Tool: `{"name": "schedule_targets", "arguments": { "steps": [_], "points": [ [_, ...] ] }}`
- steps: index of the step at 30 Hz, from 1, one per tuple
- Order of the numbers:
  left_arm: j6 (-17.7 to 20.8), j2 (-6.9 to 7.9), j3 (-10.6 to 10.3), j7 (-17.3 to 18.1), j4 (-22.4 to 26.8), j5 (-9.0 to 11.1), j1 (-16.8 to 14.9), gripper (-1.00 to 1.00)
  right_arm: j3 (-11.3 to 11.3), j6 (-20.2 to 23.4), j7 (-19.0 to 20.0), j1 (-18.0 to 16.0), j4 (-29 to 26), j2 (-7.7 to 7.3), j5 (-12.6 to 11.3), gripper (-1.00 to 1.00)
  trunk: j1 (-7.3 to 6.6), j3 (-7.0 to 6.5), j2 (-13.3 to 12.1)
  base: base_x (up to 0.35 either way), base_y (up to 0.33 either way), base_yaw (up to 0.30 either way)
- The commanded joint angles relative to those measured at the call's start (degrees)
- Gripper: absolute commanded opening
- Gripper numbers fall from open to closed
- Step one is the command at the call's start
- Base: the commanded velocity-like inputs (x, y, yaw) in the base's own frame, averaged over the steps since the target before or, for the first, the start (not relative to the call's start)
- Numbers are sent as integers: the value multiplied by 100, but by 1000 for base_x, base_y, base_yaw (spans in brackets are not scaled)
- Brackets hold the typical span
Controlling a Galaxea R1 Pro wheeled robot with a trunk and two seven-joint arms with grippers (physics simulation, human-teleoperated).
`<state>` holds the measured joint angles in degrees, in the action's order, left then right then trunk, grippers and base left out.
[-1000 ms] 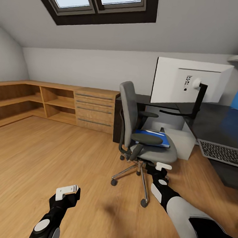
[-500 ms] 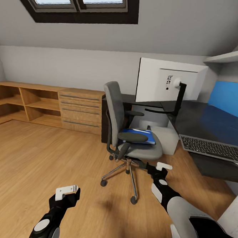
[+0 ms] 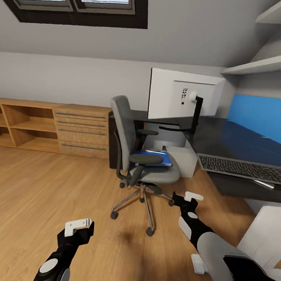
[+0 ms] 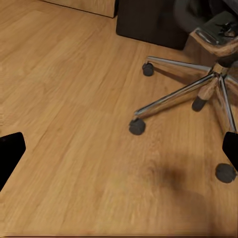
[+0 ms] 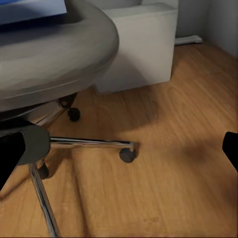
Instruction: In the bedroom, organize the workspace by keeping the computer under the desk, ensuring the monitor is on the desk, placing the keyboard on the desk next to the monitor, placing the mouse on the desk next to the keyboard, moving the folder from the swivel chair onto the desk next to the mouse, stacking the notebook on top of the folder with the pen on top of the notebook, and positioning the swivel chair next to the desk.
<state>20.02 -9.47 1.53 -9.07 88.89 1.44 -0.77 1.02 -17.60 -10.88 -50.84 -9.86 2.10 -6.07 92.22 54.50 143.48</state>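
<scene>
Folder (image 3: pixel 156 157) lies on swivel chair (image 3: pixel 133 157); pen (image 3: pixel 262 183) perhaps beside keyboard (image 3: pixel 244 169).

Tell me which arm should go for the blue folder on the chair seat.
Probably the right. The right gripper sits just below the swivel chair seat where the folder lies, on the desk side. The left gripper hangs over bare floor, farther from the seat.

Chair blocks the desk front
The swivel chair (image 3: pixel 141 157) stands between open wood floor (image 3: pixel 35 191) and the desk (image 3: pixel 235 165); its chrome base (image 4: pixel 198 91) spreads low.
</scene>
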Motion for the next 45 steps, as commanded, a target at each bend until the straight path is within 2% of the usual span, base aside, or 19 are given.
{"name": "schedule_targets", "arguments": {
  "steps": [1,6,10,28,35,45],
  "points": [
    [28,-2,24,-16,8,17,-2,100,6,-32,10,-5,7,4,-52,100,-3,6,3,-200,185,-49],
    [35,-8,312,-1,13,36,-2,100,4,-33,15,-5,9,8,-52,100,-3,5,3,-137,208,-22],
    [37,-11,420,9,14,55,-2,100,-1,-33,23,-5,7,9,-37,100,-3,5,3,-25,59,-4],
    [37,-11,427,10,8,59,-2,100,-13,-25,17,-5,-15,25,-52,100,-3,5,3,-1,3,0],
    [29,-17,421,18,5,58,-2,100,-7,-24,16,-5,-33,19,-52,100,-3,5,3,-91,215,0],
    [37,-18,418,19,5,57,-2,100,2,-30,21,-5,-23,12,-51,100,-3,5,3,-15,37,0]
  ]
}}
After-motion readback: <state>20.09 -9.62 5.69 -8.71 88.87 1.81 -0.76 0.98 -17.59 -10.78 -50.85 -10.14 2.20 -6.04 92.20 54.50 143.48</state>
